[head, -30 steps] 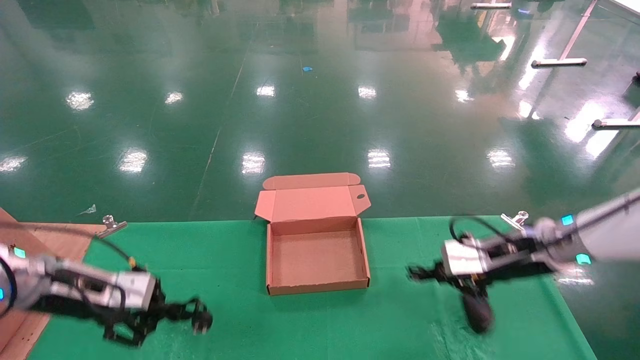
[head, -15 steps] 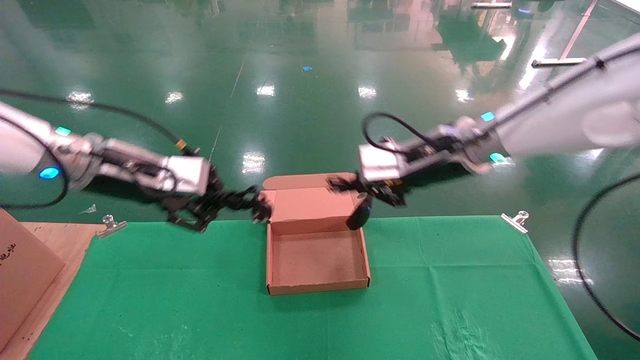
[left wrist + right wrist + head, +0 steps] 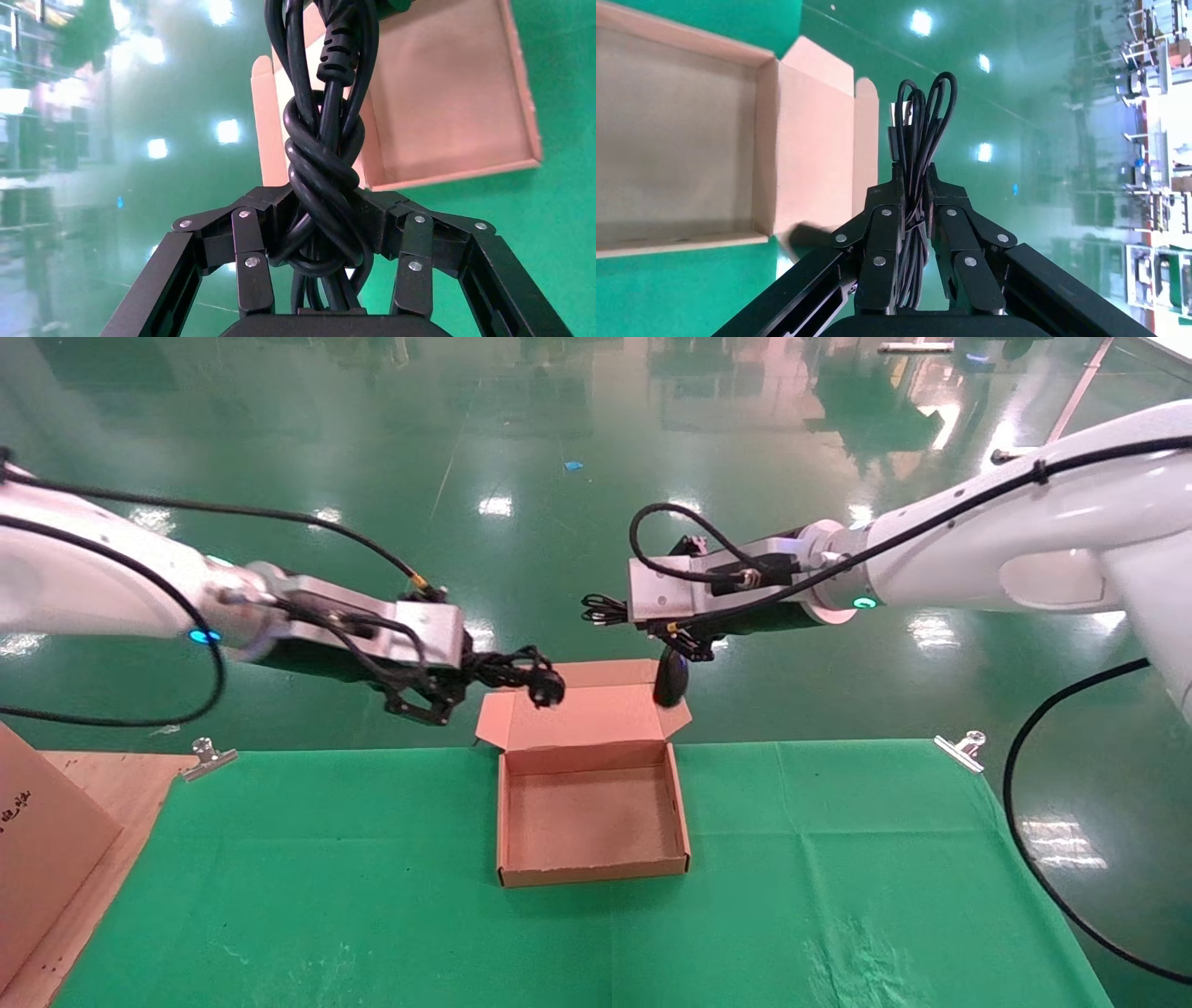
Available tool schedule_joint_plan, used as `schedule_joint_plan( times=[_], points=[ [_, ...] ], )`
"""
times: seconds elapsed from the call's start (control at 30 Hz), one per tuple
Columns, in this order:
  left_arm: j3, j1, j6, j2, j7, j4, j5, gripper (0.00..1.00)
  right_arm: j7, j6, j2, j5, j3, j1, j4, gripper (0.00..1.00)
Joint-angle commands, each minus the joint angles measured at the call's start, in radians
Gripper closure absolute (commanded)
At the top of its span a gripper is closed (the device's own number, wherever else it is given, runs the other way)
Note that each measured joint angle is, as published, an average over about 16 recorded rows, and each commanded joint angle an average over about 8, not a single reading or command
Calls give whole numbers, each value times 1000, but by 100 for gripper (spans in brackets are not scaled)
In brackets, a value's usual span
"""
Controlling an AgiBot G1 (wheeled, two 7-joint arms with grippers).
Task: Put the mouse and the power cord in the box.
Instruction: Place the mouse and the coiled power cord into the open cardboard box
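The brown box (image 3: 589,820) lies open and empty on the green cloth, its lid (image 3: 582,714) folded back at the far side. My left gripper (image 3: 486,671) hovers above the lid's left corner, shut on the knotted power cord (image 3: 325,161), whose plug (image 3: 546,689) hangs over the lid. My right gripper (image 3: 622,613) is above the lid's right side, shut on the mouse's coiled thin wire (image 3: 918,133). The black mouse (image 3: 670,679) dangles under it by the lid's right flap and shows as a dark blur (image 3: 807,236) in the right wrist view. The box (image 3: 450,105) (image 3: 673,140) shows in both wrist views.
A larger cardboard piece (image 3: 42,845) stands at the table's left edge. Metal clips (image 3: 207,756) (image 3: 961,748) pin the green cloth (image 3: 838,868) at the far corners. Shiny green floor lies beyond the table. A black cable (image 3: 1043,877) loops off the right side.
Both arms have risen from low over the table's sides and swung inward to the box's far edge, carrying the cord and the mouse. In the last half second they moved higher and closer together.
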Motion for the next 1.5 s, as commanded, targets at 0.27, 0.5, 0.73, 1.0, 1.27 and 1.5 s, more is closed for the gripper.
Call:
schedule_joint_plan(
  times=[0.27,0.5,0.73,1.0,1.27,1.5],
  points=[
    [-79,214,-332,69,162,-75,-123,100,16,-15,13,11,-45,13,-18,100],
    [-36,414,-582,86,189,-231,-188,100,-12,-75,19,17,-59,18,-61,100],
    [93,481,-627,83,141,-306,-223,57,-49,-119,20,25,-66,5,-96,100],
    [189,487,-624,78,139,-316,-271,0,-65,-78,16,40,-63,-23,-126,100],
    [241,479,-636,77,150,-308,-330,0,-67,-71,13,55,-63,-33,-119,100],
    [282,473,-646,77,160,-303,-377,0,-58,-98,12,69,-67,-26,-107,100]
  ],
)
